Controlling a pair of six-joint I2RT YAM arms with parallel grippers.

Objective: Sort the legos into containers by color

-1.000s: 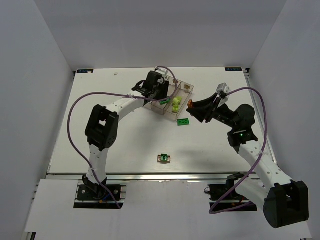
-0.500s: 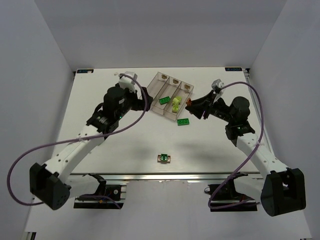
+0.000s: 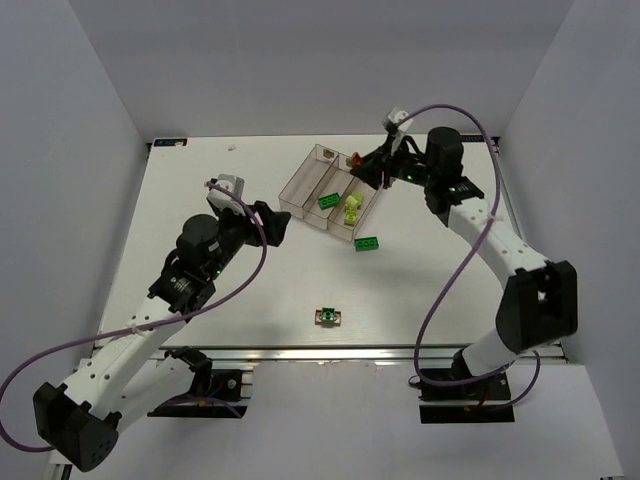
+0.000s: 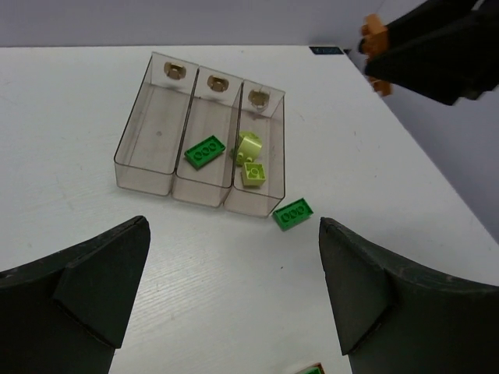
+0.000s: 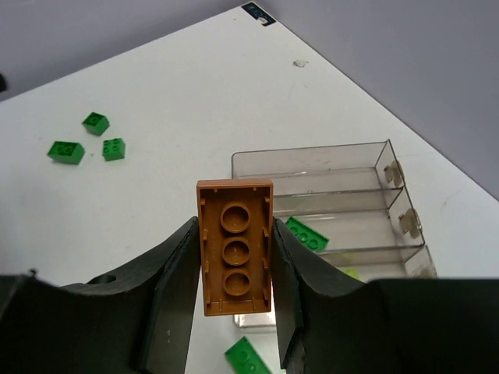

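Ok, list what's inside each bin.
Left bin: nothing visible. Middle bin: one bright green brick. Right bin: two yellow-green bricks. From above, the right gripper with its orange-brown brick covers two bins' far ends.

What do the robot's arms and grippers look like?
The left arm and right arm are white tubes with chunky black joints. A purple cable loops along each one. The left gripper and right gripper have black, wedge-shaped fingers.

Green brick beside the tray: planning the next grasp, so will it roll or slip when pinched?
The green brick lies flat, studs up, so it likely slides rather than rolls. Its boxy moulded shape suggests stiffness; smooth sides might slip.
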